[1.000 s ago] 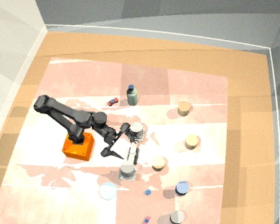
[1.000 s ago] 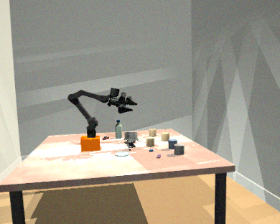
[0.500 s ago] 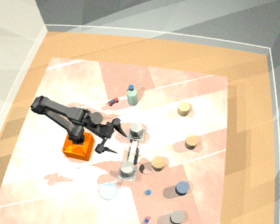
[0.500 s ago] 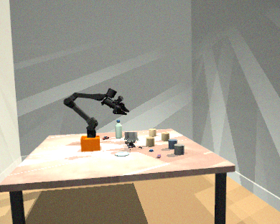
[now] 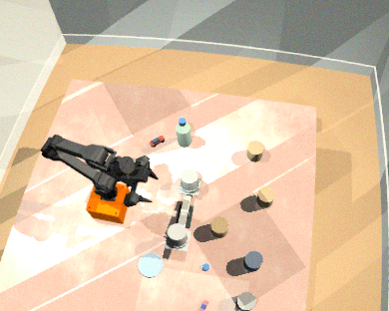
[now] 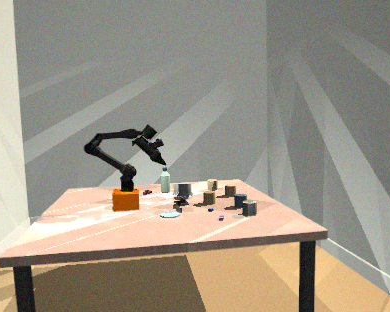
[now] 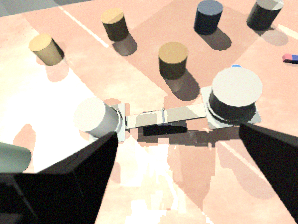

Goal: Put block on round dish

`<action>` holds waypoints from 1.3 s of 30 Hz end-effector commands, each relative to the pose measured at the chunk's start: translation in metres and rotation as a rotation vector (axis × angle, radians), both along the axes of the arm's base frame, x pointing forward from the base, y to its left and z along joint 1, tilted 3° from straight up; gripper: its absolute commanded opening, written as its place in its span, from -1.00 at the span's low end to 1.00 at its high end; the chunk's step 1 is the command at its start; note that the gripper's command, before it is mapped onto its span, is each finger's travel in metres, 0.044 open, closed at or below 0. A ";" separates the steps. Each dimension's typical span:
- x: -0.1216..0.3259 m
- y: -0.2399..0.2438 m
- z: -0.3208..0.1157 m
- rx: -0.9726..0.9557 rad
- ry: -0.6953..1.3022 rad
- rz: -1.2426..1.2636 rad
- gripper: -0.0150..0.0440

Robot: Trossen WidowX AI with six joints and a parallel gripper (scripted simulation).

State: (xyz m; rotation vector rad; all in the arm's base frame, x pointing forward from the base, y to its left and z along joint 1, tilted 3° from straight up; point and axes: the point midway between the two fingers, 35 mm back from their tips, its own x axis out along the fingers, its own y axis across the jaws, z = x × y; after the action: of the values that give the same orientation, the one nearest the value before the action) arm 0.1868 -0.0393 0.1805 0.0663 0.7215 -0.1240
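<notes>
Fingers apart, I hold the gripper (image 5: 153, 188) (image 6: 164, 163) (image 7: 177, 132) high, before the balance (image 5: 185, 212) (image 7: 165, 117), presumably to compare its two cup-laden ends before choosing.

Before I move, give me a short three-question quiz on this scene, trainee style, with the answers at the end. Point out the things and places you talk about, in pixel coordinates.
1. True or false: a block already lies on the dish (image 5: 150, 265) (image 6: 170, 214).
2. Pick one. The jaws are: A) shut on a cup; B) open, with nothing between them; C) shut on the block.
3. Fill in the blank: the cup nearer the dish (image 5: 177, 234) (image 6: 185, 190) (image 7: 236, 87) stands on the end of the balance (image 5: 185, 211) (image 7: 185, 114) that is farther from the green ____.

Key: 1. False; 2. B; 3. bottle (image 5: 184, 135) (image 6: 165, 181) (image 7: 11, 159).
</notes>
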 end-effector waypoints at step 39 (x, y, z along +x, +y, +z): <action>0.097 0.067 -0.030 0.695 0.453 -0.767 1.00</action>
State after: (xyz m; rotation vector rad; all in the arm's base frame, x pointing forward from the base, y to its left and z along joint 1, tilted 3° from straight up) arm 0.2764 0.0214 0.1564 0.9536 1.1176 -0.5565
